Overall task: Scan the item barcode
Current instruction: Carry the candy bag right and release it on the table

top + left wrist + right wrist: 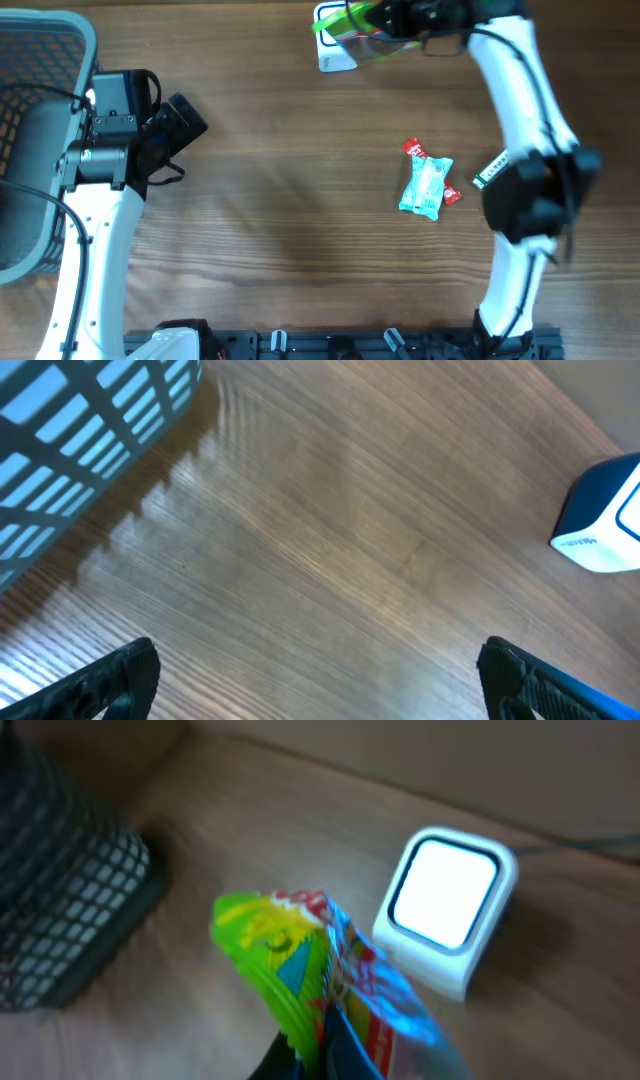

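Mostly blurred in the right wrist view: the snack packet (pixel 300 975) is smeared by motion and its print cannot be read. No barcode can be made out on it in any view. The right gripper (pixel 378 24) is clamped tight on the packet's lower end. In the wrist view the fingers are cut off at the bottom edge, showing only as a dark sliver under the packet.

From overhead, the arm and gripper body cover part of the packet and the scanner (pixel 332 52) beneath. The scanner's top is cut by the frame edge. Whether the packet touches the scanner cannot be told; in the wrist view it looks held apart from it, to the left of the bright window.

The packet is a crinkly bag, bright green and yellow at the top, red and blue lower down, held roughly upright at the far edge of the table (pixel 280 200).

The left gripper (pixel 175 135) is spread wide and holds nothing. It sits near the wire basket (pixel 40 60) on the left side. In its wrist view only the two finger tips (pixel 100 680) show at the bottom corners. The basket is cut off top left and the scanner is clipped at the right edge.

Mid-table lie a light blue packet (pixel 426 187) and one long red packet (pixel 415 149), lying under it with both ends showing; their labels are too small to read.
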### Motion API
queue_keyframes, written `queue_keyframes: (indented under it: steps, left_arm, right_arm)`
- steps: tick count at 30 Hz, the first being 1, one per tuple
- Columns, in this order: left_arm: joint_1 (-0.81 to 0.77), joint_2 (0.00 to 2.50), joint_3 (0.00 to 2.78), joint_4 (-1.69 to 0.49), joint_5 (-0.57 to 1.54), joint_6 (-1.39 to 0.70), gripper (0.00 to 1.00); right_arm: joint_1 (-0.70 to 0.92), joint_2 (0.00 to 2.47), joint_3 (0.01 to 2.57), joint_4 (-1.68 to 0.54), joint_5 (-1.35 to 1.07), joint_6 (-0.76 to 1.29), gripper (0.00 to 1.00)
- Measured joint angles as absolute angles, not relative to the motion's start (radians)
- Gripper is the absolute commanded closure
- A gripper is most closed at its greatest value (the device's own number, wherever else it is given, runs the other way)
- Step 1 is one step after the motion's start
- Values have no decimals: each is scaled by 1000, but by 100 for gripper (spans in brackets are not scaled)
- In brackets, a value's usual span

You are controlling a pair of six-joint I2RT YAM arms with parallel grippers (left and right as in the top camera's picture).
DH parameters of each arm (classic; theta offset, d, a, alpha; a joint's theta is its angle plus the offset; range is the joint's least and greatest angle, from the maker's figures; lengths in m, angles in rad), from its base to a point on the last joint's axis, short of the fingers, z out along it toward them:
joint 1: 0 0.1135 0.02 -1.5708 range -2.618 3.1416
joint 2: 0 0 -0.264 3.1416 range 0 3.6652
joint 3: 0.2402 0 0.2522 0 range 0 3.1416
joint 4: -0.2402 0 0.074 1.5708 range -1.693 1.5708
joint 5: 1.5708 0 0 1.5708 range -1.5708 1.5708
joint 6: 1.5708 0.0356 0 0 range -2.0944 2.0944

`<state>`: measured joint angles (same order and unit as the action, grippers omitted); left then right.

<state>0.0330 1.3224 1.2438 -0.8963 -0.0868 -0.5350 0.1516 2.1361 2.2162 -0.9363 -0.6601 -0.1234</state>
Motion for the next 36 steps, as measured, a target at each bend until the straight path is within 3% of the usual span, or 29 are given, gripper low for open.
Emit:
queue_keyframes:
  steps: [4, 8, 9, 10, 11, 16, 22, 32, 36]
  left_arm:
    - [33, 1322, 1244, -897, -89, -535, 0]
    - [33, 1322, 1244, -897, -89, -535, 0]
    - [33, 1322, 1244, -897, -89, -535, 0]
    - [33, 1322, 1244, -897, -89, -535, 0]
    - [33, 1322, 1244, -897, -89, -535, 0]
    - [33, 1322, 1244, -897, -89, -535, 0]
    - [33, 1322, 1244, -897, -89, -535, 0]
    - [33, 1323, 1244, -896, -89, -535, 0]
    - [33, 1323, 1244, -897, -89, -535, 0]
  right_arm:
    - [154, 1910, 2250, -1261, -421, -128, 96]
    - [154, 1924, 2189, -1419, -214, -111, 92]
    - [154, 1944, 2139, -1422, -153, -92, 59]
    - [154, 1960, 2087, -1421, -95, -70, 19]
    - [154, 1975, 2016, -1419, -15, -27, 0]
    - [154, 1987, 1795, -1325, 184, 62, 0]
    - [154, 1987, 1695, -1241, 205, 86, 0]
    - [154, 1986, 1687, -692, 211, 90, 0]
    - [154, 1986, 1687, -629, 211, 90, 0]
